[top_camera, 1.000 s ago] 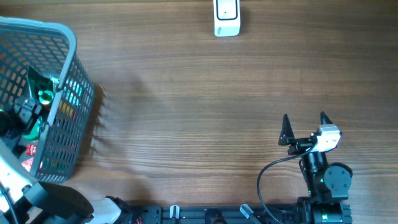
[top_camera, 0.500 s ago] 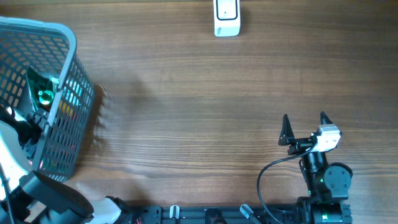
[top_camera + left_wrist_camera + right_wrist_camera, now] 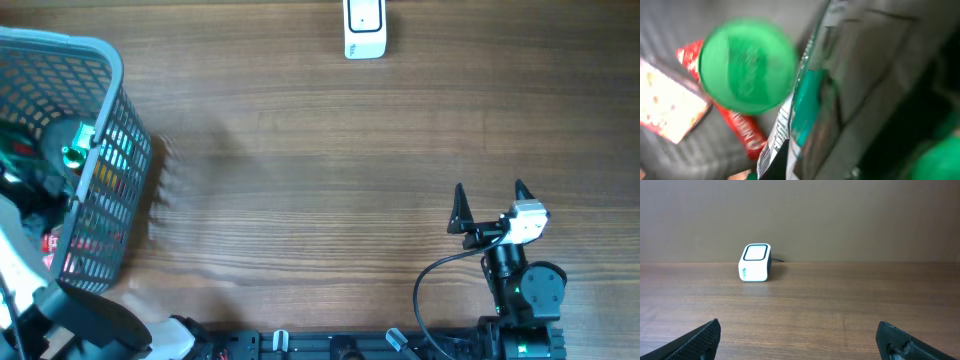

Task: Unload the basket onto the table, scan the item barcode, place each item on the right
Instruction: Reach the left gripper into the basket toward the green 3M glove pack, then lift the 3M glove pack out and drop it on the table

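Note:
My left gripper (image 3: 42, 178) is down inside the grey mesh basket (image 3: 112, 75) at the table's left edge. It is shut on the edge of a silver and green foil packet (image 3: 812, 95). A white label with a barcode (image 3: 771, 150) shows on that packet close to the wrist camera, and the view is blurred. The white scanner (image 3: 364, 28) stands at the far edge of the table, also seen in the right wrist view (image 3: 755, 262). My right gripper (image 3: 490, 205) rests open near the front right with nothing between its fingers, facing the scanner.
In the basket under the packet lie a round green lid (image 3: 747, 65), a red wrapper (image 3: 742, 130) and a pale printed box (image 3: 665, 107). A black cable (image 3: 430, 290) loops beside the right arm's base.
My left gripper has gone from open to shut inside the basket. The foil packet is now between its fingers. The right arm has not moved.

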`<state>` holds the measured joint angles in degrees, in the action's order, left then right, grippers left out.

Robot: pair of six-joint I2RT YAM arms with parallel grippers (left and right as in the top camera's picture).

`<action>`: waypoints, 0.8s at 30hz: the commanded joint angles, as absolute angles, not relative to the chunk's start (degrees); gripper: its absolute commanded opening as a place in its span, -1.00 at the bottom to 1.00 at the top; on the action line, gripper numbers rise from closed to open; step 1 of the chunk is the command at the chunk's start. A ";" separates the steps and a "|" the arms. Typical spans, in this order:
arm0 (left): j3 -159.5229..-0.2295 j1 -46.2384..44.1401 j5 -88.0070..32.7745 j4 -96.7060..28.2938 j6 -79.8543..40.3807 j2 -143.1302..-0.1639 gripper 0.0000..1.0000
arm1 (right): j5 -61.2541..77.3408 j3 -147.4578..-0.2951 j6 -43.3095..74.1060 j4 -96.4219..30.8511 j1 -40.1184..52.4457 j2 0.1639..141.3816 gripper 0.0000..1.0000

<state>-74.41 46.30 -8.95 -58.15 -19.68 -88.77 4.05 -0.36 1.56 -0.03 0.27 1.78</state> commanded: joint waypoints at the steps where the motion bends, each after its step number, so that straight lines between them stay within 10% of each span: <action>1: -82.46 46.68 -15.29 -58.08 -21.54 -84.97 -0.92 | 4.56 -0.30 0.84 0.14 0.01 1.67 0.99; 24: -89.69 35.22 -65.60 -37.50 -24.23 -61.69 -0.92 | 4.56 -0.30 0.84 0.14 0.01 1.67 1.00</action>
